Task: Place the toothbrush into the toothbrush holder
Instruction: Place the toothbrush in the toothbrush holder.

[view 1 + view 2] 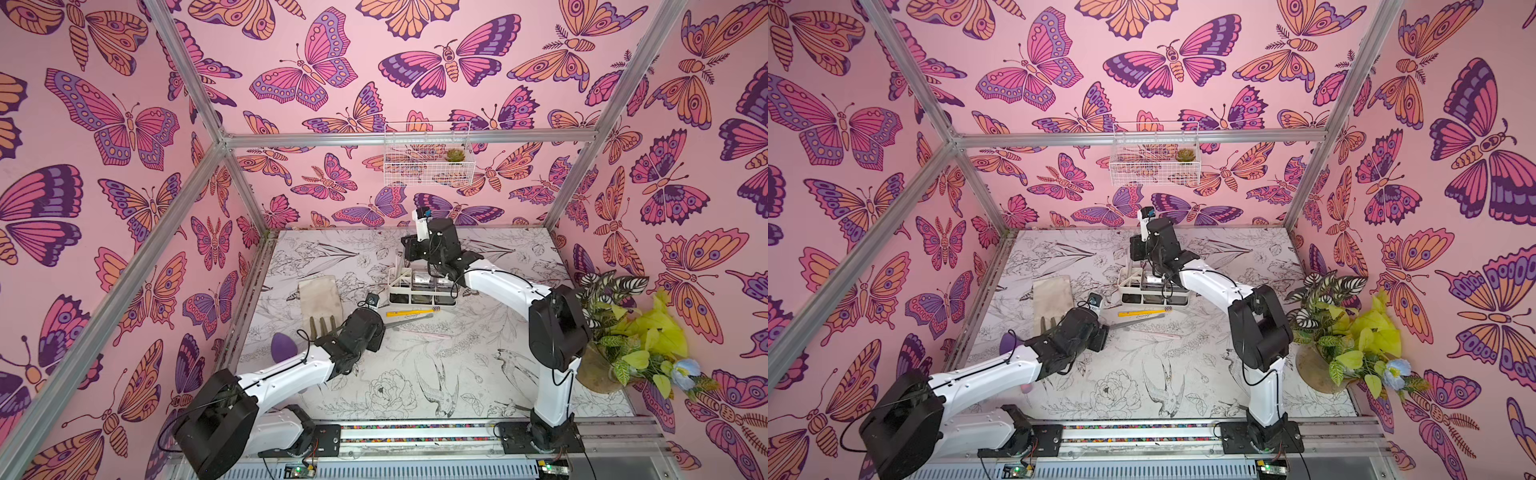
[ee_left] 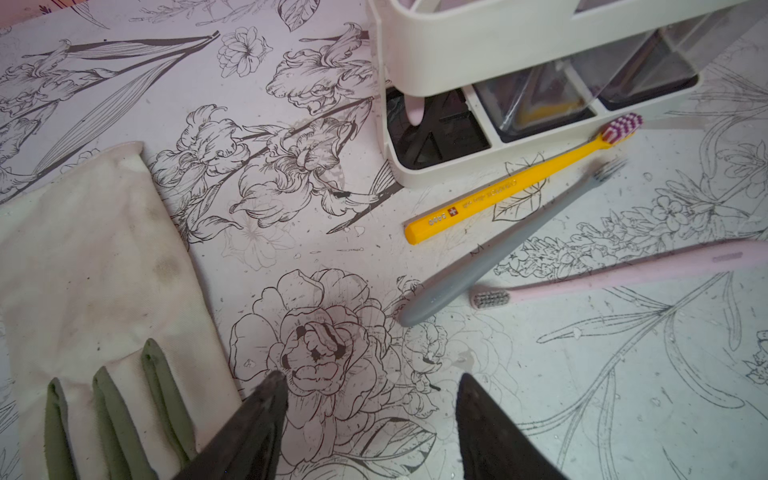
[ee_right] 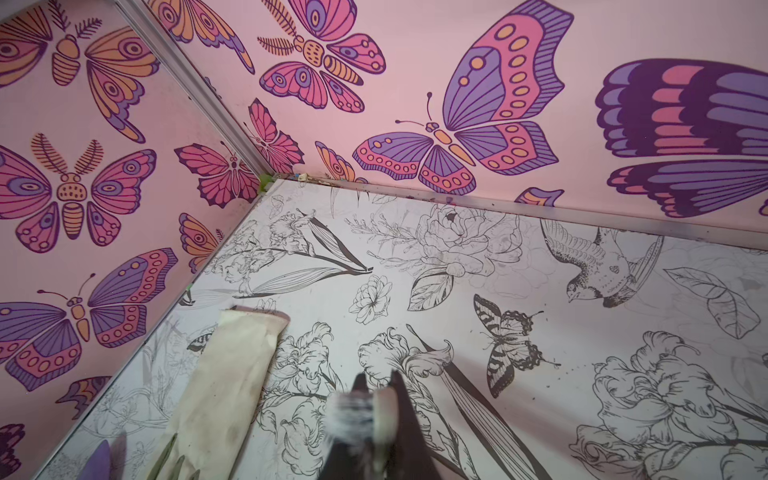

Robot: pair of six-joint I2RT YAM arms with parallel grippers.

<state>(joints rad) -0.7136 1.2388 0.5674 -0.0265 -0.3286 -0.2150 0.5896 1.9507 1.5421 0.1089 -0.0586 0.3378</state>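
Floral bench mid-frame: my right hand pinches toothbrush, tail in toothbrush holder, not yet released; left hand spread.

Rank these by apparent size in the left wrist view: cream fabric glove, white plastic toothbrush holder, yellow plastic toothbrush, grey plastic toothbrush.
1-2. cream fabric glove and white plastic toothbrush holder: both large, both cut off by the frame, too close to rank.
3-4. yellow plastic toothbrush and grey plastic toothbrush: similar length, not ranked.
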